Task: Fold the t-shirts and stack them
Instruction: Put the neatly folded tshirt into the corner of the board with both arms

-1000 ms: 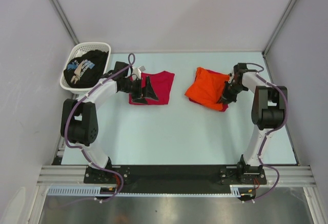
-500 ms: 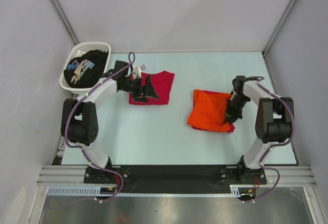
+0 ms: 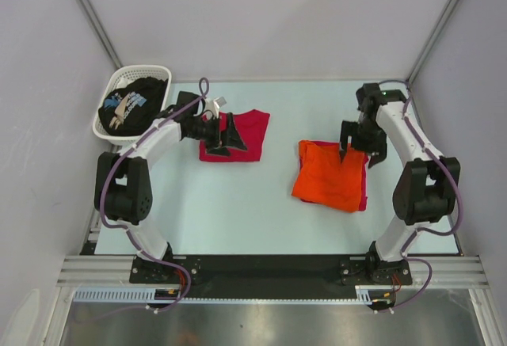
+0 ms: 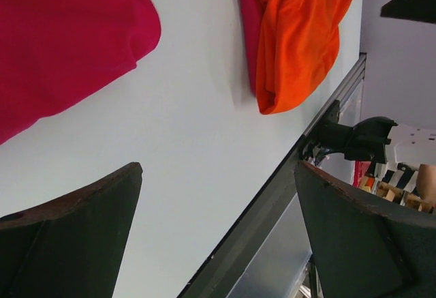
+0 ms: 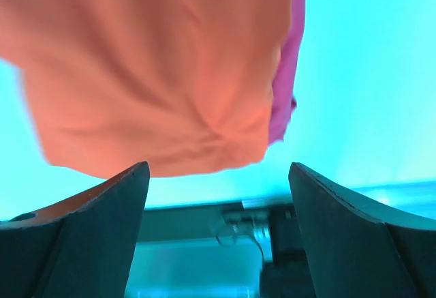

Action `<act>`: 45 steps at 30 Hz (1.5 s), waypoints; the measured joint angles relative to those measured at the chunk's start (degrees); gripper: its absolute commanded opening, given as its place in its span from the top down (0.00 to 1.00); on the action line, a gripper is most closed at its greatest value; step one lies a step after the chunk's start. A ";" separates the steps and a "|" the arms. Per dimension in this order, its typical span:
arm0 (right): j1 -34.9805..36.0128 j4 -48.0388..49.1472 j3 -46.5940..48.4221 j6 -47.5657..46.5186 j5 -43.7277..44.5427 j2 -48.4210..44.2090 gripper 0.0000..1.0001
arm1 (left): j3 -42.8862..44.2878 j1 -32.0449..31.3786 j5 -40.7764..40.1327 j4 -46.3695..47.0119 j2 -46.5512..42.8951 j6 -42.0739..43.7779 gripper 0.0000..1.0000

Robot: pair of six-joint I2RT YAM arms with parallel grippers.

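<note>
A crimson-red t-shirt [image 3: 247,128] lies folded at the table's far left, also seen in the left wrist view [image 4: 61,39]. My left gripper [image 3: 231,138] hovers over its left part, open and empty [image 4: 218,168]. An orange t-shirt [image 3: 329,176] lies fairly flat right of centre, with a strip of crimson cloth [image 3: 364,192] showing along its right edge. My right gripper [image 3: 361,146] stands open above the orange shirt's far edge, holding nothing [image 5: 218,168]; the orange t-shirt [image 5: 157,73] fills the upper left of that view. A black t-shirt with pale print [image 3: 133,102] sits in the basket.
The white lattice basket [image 3: 155,70] stands at the far left corner. Grey walls enclose the table on three sides. The black rail [image 3: 261,265] with both arm bases runs along the near edge.
My right gripper dragged the orange shirt toward the near side, then opened, let go and rose toward the far edge. The left gripper barely moved, opening slightly wider.
</note>
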 measured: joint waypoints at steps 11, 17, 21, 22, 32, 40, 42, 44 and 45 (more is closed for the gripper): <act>1.90 1.29 -2.80 0.55 1.70 -5.03 0.16 | 10.10 -12.00 -0.02 3.04 4.83 -3.56 0.00; 2.16 4.72 -9.20 0.92 1.20 -3.74 0.19 | 17.57 -19.39 -0.13 3.87 15.30 -5.90 0.00; 2.25 7.76 -11.32 1.14 1.29 -3.30 0.19 | 22.08 -22.38 -0.59 4.07 21.62 -6.91 0.00; 2.25 8.24 -11.50 1.14 1.36 -3.13 0.20 | 22.64 -22.77 -0.72 4.04 22.53 -6.91 0.00; 2.25 13.99 -11.67 1.05 5.64 1.40 0.22 | 29.75 -23.12 -1.84 2.95 28.26 -7.93 0.00; 2.25 18.25 -11.67 0.04 7.91 4.61 0.32 | 31.47 -23.12 -1.81 2.89 28.85 -8.44 0.06; 2.25 19.37 -11.65 -0.02 8.35 5.14 0.31 | 31.80 -23.15 -1.79 2.89 29.29 -8.46 0.07; 2.25 20.02 -11.56 -0.20 8.68 5.64 0.31 | 31.95 -23.15 -1.79 2.86 29.64 -8.48 0.08; 2.25 20.28 -11.45 -0.26 8.79 6.03 0.31 | 31.95 -23.17 -1.79 2.80 29.75 -8.48 0.08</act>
